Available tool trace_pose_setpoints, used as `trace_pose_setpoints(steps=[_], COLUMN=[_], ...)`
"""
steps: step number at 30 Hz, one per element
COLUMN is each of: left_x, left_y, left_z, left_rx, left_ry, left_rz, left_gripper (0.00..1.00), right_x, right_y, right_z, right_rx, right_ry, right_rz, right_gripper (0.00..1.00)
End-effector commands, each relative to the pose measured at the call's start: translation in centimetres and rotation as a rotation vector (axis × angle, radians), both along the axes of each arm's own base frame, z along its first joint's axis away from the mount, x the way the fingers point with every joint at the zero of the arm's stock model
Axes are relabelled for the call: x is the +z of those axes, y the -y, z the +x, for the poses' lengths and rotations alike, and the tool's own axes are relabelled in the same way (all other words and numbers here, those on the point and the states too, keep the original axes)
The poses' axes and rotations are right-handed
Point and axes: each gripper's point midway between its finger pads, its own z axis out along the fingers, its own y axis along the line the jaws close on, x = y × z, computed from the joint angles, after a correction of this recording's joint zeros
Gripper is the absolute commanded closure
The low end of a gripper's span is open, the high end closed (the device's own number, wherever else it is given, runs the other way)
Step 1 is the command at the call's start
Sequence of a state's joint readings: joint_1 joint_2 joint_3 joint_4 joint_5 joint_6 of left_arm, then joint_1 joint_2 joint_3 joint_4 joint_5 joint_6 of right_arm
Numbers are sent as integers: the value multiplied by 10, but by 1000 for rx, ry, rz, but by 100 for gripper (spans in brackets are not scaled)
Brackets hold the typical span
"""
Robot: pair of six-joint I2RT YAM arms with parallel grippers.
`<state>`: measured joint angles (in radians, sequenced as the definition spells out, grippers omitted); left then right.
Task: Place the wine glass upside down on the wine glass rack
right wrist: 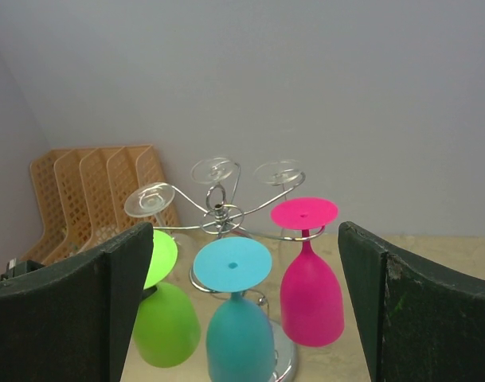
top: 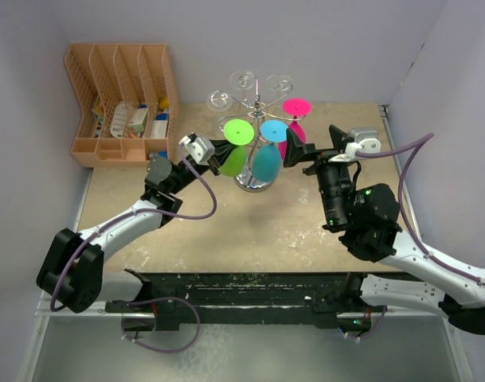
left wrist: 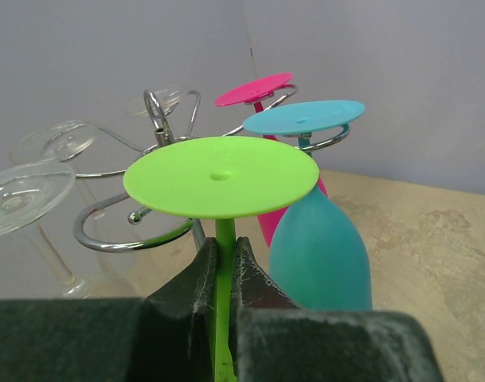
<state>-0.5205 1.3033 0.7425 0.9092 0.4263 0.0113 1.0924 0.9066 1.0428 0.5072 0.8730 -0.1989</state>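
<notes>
My left end effector (left wrist: 224,259) is clamped tight on the stem of the green wine glass (left wrist: 220,177). The glass is upside down at the left side of the rack (left wrist: 158,119), which stands mid-table (top: 186,231) towards the far edge. Its foot sits just over a curled arm, touching or not I cannot tell, while my right end effector (right wrist: 244,239) gapes wide and empty beside the rack's right side.

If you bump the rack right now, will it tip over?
Probably top-heavy: the rack is thin wire on one small round base, with glasses hanging high around it. A hard bump might tip it; a light one likely just rocks it. The clear glasses look breakable and could swing.
</notes>
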Motion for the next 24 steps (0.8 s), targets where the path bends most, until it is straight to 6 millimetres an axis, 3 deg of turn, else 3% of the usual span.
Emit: trace_pose_setpoints(steps=[1,24], left_x=[35,39], left_y=[3,9], left_z=[3,33], left_rx=[16,104], left_ry=[105,146], left_rz=[-68,-94], left_gripper=[100,100], right_x=[15,20], right_y=[10,7], right_z=[-5,-6], right_rx=[-2,13], right_ry=[22,25], right_rz=[61,58], right_gripper=[0,0])
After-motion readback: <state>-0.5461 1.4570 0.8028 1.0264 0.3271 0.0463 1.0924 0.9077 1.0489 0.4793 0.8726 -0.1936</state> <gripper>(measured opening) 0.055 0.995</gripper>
